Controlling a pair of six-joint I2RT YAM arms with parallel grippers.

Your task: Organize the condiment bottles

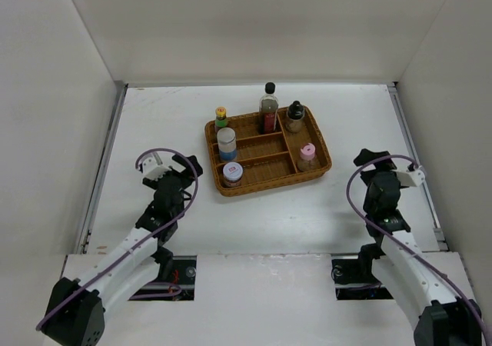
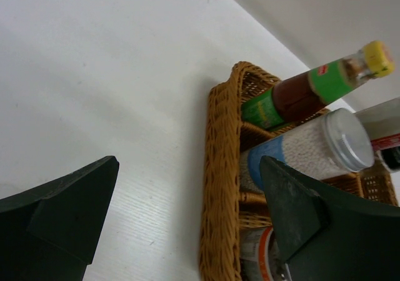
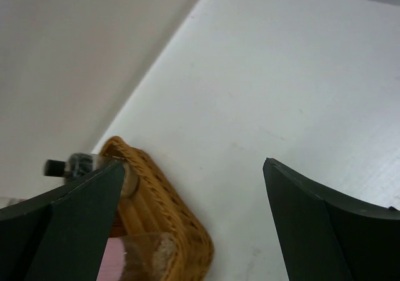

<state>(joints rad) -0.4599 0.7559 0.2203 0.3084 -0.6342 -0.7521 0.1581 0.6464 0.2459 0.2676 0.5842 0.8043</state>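
All the condiment bottles stand in the wicker tray. Its left compartments hold the yellow-capped bottle, the silver-lid jar and the lilac-capped shaker. At the back are the tall black-capped sauce bottle and the black-capped shaker; the pink-capped shaker is at the right. My left gripper is open and empty, left of the tray. My right gripper is open and empty, right of it. The left wrist view shows the yellow-capped bottle and silver-lid jar.
White walls enclose the table on the left, back and right. In the right wrist view the tray's near right corner sits between my open fingers, with the pink-capped shaker and black-capped shaker partly behind the left finger.
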